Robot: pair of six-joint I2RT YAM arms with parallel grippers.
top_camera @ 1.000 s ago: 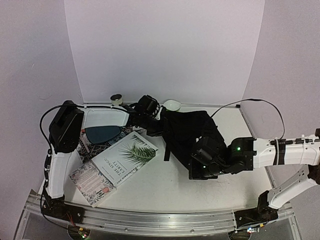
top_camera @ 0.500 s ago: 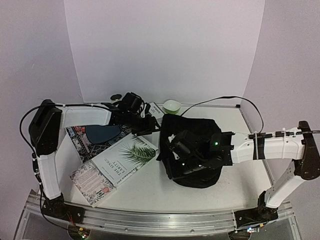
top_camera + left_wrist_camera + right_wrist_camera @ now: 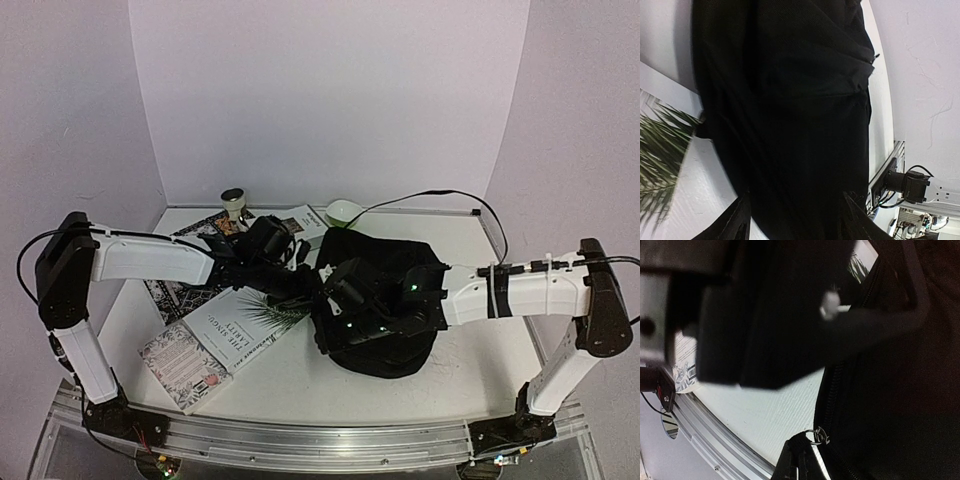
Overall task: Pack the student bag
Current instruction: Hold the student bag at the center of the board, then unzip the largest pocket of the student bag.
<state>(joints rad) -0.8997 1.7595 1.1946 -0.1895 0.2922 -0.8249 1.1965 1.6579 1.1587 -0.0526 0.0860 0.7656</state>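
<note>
— Your right arm has swung in toward the middle, and the large black soft fabric student bag (image 3: pixel 385 320) slid left with it. It now lies centre, just right of the white palm-leaf book (image 3: pixel 255 315).

— Grips?

— Your left gripper (image 3: pixel 795 222) stands wide, with black fabric between its fingers. Your right gripper (image 3: pixel 796 462) is closed tight beside the metal zip pull (image 3: pixel 815 435). Whether it traps cloth, I can't tell.

— Risk?

— Close the left now and you may bunch loose fabric rather than catch the opening. Overhead hides both sets of fingertips; only the wrist views show them.
</note>
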